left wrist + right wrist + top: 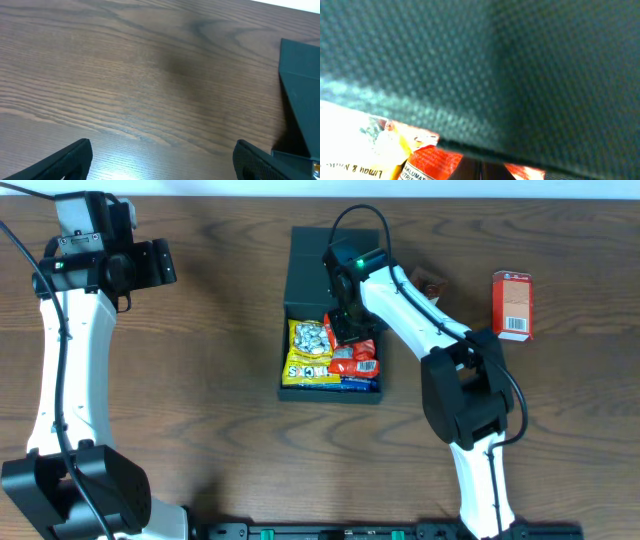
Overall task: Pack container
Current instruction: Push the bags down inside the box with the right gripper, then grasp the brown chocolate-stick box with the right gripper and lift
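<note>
Overhead, right hand — low inside container.

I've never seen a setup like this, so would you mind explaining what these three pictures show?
Two robot arms stand at a wooden table. The last picture looks down from above; the other two come from cameras on each arm's wrist. The left claw is open over bare wood and holds nothing. The right arm reaches into the black box; its claw is hidden but shut, and I cannot tell whether it holds anything. Its camera sees the box's wall and snack packets. A red carton stands apart.
</note>
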`<action>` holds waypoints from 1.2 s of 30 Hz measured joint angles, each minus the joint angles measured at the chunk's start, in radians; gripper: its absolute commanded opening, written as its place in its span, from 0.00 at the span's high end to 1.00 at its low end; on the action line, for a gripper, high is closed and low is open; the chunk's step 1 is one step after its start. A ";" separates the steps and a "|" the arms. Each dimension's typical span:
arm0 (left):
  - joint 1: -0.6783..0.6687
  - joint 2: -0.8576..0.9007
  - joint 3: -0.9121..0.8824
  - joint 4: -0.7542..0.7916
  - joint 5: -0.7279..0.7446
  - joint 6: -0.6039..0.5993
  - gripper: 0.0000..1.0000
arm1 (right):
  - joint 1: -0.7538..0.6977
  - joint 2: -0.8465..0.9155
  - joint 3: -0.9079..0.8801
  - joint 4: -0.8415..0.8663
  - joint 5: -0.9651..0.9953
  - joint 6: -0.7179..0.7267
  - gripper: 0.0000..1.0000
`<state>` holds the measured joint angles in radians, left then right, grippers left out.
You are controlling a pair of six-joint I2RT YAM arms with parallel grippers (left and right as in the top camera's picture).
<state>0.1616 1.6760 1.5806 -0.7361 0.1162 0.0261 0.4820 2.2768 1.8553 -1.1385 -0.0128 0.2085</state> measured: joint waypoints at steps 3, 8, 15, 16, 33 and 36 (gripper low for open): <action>0.000 0.000 0.000 0.000 0.008 0.000 0.09 | 0.000 0.004 0.027 -0.050 0.002 0.000 0.98; -0.014 0.001 0.000 0.003 0.009 0.000 0.09 | 0.000 0.021 0.229 -0.245 0.003 -0.008 0.98; -0.135 0.144 0.000 0.007 0.074 -0.003 0.13 | -0.083 -0.040 0.488 -0.278 0.011 -0.014 0.53; -0.152 0.168 0.000 0.008 0.080 -0.003 0.13 | -0.109 -0.044 0.488 -0.281 0.017 0.000 0.44; -0.280 0.242 -0.004 0.083 0.117 -0.003 0.08 | -0.327 0.145 0.360 -0.149 0.066 0.428 0.01; -0.280 0.242 -0.004 0.083 0.117 -0.003 0.08 | -0.309 0.173 0.357 -0.125 0.081 0.504 0.01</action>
<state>-0.1188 1.9179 1.5768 -0.6529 0.2333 0.0227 0.1730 2.4500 2.2124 -1.2636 0.0685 0.7128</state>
